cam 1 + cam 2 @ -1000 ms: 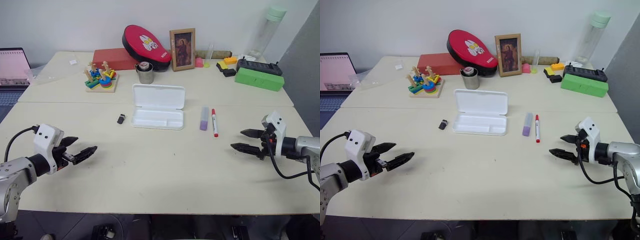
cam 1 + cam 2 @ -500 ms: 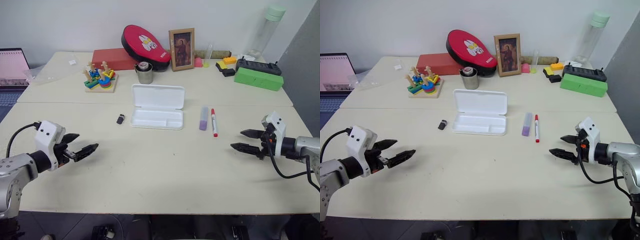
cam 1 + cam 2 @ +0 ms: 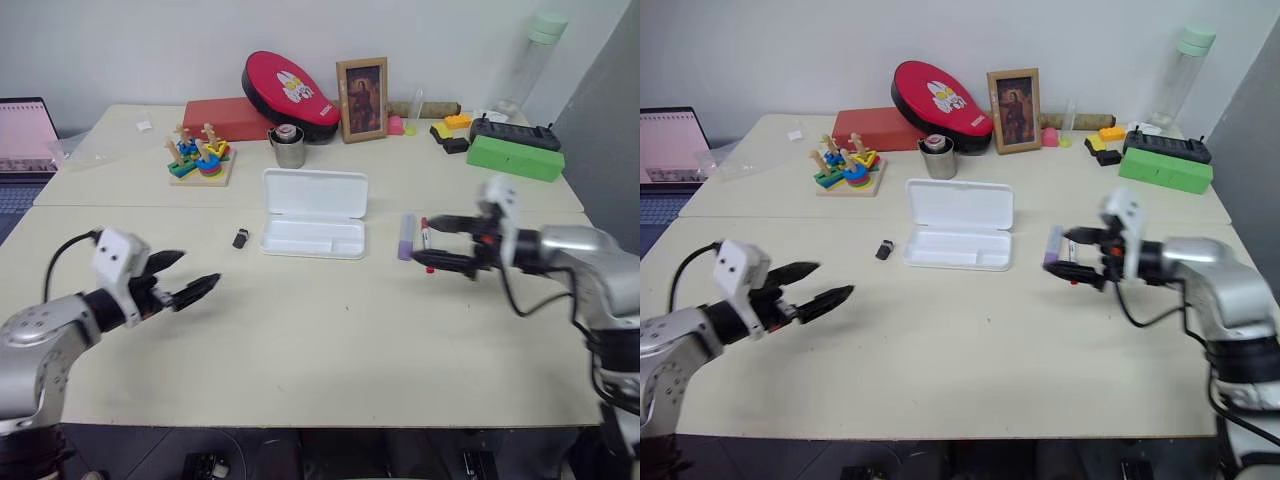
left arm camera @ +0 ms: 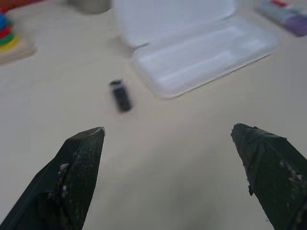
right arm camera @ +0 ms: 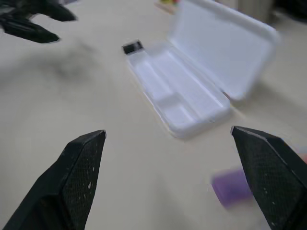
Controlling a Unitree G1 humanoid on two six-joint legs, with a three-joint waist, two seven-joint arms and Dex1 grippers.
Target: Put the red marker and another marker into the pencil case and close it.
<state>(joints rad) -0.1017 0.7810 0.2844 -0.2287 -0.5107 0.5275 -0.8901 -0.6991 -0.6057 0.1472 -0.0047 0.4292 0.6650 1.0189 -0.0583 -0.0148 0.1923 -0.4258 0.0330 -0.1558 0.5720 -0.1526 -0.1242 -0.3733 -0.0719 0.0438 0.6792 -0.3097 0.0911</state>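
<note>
- Case (image 3: 313, 213): centre of the head view, upper middle, lid flat open toward the back, tray bare.
- Lavender marker (image 3: 407, 237): just right of the case, lying on the table (image 3: 300, 340).
- Red marker (image 3: 425, 233): right beside the lavender one, parallel; right-hand fingers partly cover it.
- Right gripper (image 3: 432, 243): right of centre, released, jaws spread wide, over both markers. Contact with either: can't tell. Nothing visibly held.
- Right wrist view: open case (image 5: 201, 81) ahead, lavender blur (image 5: 231, 188) near the right-hand finger.
- Left gripper (image 3: 196, 284): lower left of the frame, released, jaws wide, empty, pointing toward the case, well apart from it.
- Small black object (image 3: 241, 238): just left of the case; left wrist view has it (image 4: 120, 95) between the fingers, further out.
- Back of the table: red pouch (image 3: 292, 94), photo frame (image 3: 363, 98), metal cup (image 3: 289, 145).
</note>
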